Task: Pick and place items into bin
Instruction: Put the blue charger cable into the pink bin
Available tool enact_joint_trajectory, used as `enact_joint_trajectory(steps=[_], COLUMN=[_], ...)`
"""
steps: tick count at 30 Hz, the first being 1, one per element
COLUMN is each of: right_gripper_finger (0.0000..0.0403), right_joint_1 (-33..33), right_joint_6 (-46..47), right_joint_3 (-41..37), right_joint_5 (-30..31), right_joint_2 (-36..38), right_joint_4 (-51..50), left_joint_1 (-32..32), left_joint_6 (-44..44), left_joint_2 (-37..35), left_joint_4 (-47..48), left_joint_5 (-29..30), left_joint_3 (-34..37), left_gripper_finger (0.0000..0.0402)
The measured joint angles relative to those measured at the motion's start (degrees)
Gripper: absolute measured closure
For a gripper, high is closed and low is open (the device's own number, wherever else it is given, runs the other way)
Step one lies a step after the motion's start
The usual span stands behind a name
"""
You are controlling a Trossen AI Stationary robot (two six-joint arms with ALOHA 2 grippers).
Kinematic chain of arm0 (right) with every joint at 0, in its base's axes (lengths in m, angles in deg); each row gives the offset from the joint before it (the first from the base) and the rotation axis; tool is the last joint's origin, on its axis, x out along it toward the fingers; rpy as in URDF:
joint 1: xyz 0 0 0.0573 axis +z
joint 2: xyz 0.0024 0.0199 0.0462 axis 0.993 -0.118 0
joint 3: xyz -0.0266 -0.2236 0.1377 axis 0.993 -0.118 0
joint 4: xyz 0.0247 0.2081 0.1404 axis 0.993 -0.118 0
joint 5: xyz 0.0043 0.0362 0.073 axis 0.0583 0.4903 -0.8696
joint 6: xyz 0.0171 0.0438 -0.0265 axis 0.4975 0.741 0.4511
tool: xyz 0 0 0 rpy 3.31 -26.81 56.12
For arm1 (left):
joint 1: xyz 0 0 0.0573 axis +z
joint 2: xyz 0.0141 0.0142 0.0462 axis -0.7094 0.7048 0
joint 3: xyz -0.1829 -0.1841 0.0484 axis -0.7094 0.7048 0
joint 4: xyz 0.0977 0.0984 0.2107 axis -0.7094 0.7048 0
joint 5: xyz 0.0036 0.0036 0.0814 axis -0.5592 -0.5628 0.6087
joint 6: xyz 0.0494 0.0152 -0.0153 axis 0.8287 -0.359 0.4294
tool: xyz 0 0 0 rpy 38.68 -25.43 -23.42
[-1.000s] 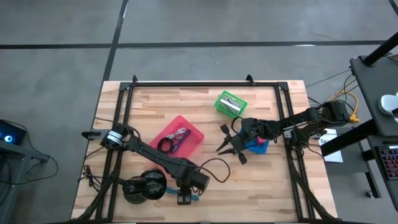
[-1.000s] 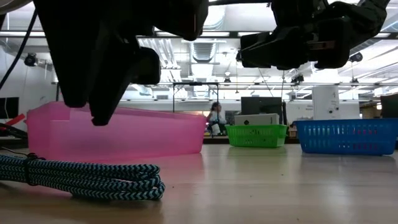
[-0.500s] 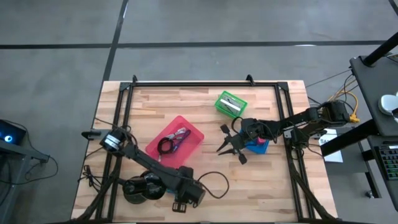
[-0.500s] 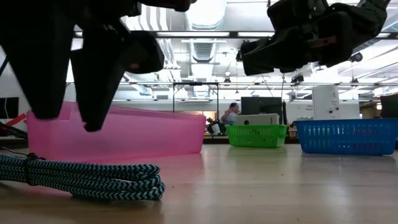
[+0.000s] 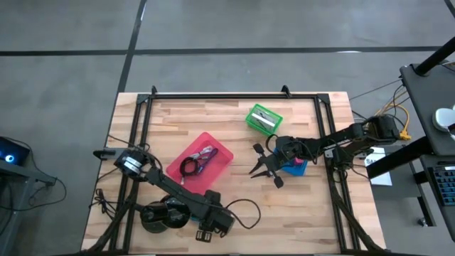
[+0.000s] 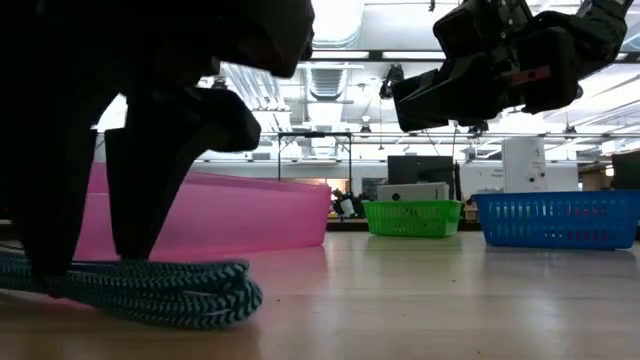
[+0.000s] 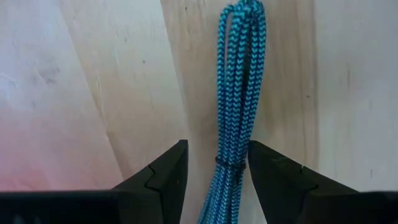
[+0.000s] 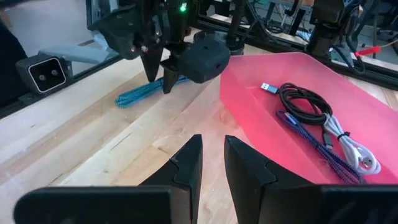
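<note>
Left wrist view shows the left claw (image 7: 213, 177) spread, straddling the teal braided cord (image 7: 239, 93) lying on the counter (image 7: 93, 93) just beside the pink bin (image 5: 200, 161); it should sink lower and clench at the tie band, though the cord's near end is cut off.
</note>
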Motion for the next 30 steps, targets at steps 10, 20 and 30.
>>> enact_joint_trajectory(steps=[10,20,30], right_gripper_finger=[0.0346,0.0346,0.0346], right_joint_1=[0.0,0.0,0.0], right_joint_6=[-2.93,-5.76,-6.01], right_joint_3=[0.0,0.0,0.0], right_joint_5=[0.05,0.13,0.11], right_joint_2=[0.0,0.0,0.1], right_joint_4=[0.53,0.9,1.38], left_joint_1=[0.0,0.02,0.26], left_joint_6=[-0.14,-0.11,1.96], left_joint_2=[0.0,0.0,-0.11], left_joint_4=[-3.61,-3.59,-2.73], left_joint_5=[-0.21,0.18,-1.24], left_joint_3=[2.73,2.88,2.73], left_gripper_finger=[0.0251,0.0277,0.0389])
